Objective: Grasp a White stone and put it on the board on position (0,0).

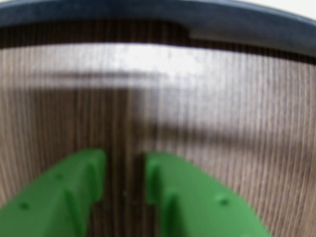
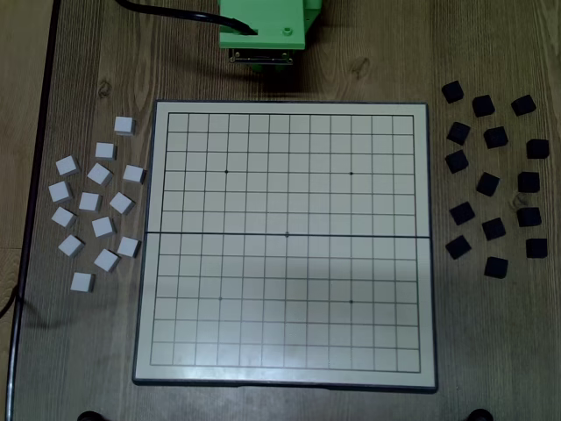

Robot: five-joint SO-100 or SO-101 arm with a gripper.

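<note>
The white stones (image 2: 96, 200) lie in a loose bunch on the wooden table (image 2: 491, 351), at about 9 o'clock from the board (image 2: 289, 377). None of them is on the board. The middle dot (image 2: 287, 234) sits on the bold line across the board, and no stone is on it. The black stones (image 2: 493, 180) are spread out at 3 o'clock from the board. The green gripper (image 2: 263, 24) stands at 12 o'clock, just past the board's top edge.

Only the fixed view shows the whole board and the stones. The wrist view shows the gripper (image 1: 126, 173) up close, and that view is blurry. Its two green fingers (image 1: 64, 197) stand a narrow way apart. Nothing is between them, only the wooden table below. A dark curved rim (image 1: 148, 15) runs across the top of that view.
</note>
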